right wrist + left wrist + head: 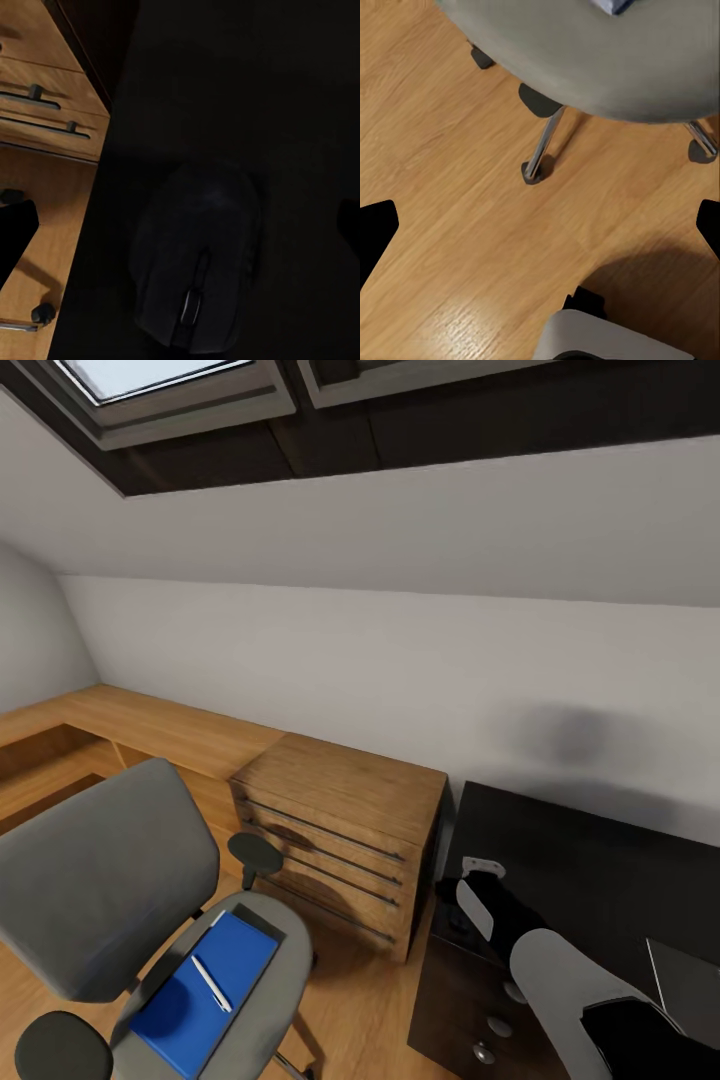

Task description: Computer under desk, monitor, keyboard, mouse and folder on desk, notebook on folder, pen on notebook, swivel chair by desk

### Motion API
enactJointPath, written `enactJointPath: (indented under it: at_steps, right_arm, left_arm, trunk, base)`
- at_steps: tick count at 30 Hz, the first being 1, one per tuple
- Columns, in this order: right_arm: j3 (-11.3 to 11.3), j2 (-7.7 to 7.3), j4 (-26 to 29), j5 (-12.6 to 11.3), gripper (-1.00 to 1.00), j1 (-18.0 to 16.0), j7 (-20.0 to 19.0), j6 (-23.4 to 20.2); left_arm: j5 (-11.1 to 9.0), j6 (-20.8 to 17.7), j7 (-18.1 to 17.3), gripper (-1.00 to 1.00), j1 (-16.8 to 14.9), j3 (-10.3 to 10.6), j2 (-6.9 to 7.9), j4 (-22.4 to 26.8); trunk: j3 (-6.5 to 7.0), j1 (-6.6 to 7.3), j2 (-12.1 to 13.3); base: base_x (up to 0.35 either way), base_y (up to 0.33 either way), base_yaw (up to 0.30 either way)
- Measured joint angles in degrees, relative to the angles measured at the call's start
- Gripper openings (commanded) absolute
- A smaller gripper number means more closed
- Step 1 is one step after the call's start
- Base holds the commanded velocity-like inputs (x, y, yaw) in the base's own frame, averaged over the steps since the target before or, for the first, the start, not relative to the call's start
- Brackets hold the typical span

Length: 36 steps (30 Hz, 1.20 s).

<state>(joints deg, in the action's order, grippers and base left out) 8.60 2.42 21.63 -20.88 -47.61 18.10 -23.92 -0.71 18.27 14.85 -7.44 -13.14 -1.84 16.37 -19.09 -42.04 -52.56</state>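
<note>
The grey swivel chair (100, 880) stands at the lower left on the wooden floor. On its seat lies the blue folder (180, 1010), and the whitish pen (211, 982) rests on the folder. The black desk (580, 850) is at the right, apart from the chair. The black mouse (199, 262) lies on the desk, directly below my right gripper (180, 229), which is open with its fingers to either side. My left gripper (540, 229) hangs open over the floor beside the chair's chrome base (540, 150). A grey flat notebook (685, 980) lies on the desk at the right edge.
A light wooden dresser (340, 830) with dark handles stands between chair and desk, a narrow gap from the desk's side. A low wooden bench (130, 725) runs along the wall under a sloped ceiling. Silver-knobbed desk drawers (485, 1050) face the floor gap beside the chair.
</note>
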Motion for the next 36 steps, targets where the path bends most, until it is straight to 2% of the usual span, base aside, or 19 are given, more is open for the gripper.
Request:
enactJointPath:
  at_steps: [3, 6, 36]
  right_arm:
    - [0.0, 0.00, 0.0, 0.0, 1.00, 0.0, -0.2, 0.0]
    - [0.0, 0.00, 0.0, 0.0, 1.00, 0.0, -0.2, -0.1]
    - [0.2, -0.25, 0.2, 0.3, 1.00, 0.0, -0.1, -0.9]
  left_arm:
    - [0.0, 0.0, -0.2, 1.00, 0.0, -0.1, 0.02, 3.4]
    - [-0.1, 0.0, -0.2, 1.00, 0.0, -0.1, 0.02, 3.9]
    - [0.0, -0.1, -0.3, 1.00, 0.0, -0.1, 0.02, 4.5]
  trunk:
    - [0.00, 0.00, 0.0]
    - [0.00, 0.00, 0.0]
    - [-0.08, 0.00, 0.0]
  base:
    - [0.000, 0.000, 0.000]
    - [0.000, 0.000, 0.000]
    - [0.000, 0.000, 0.005]
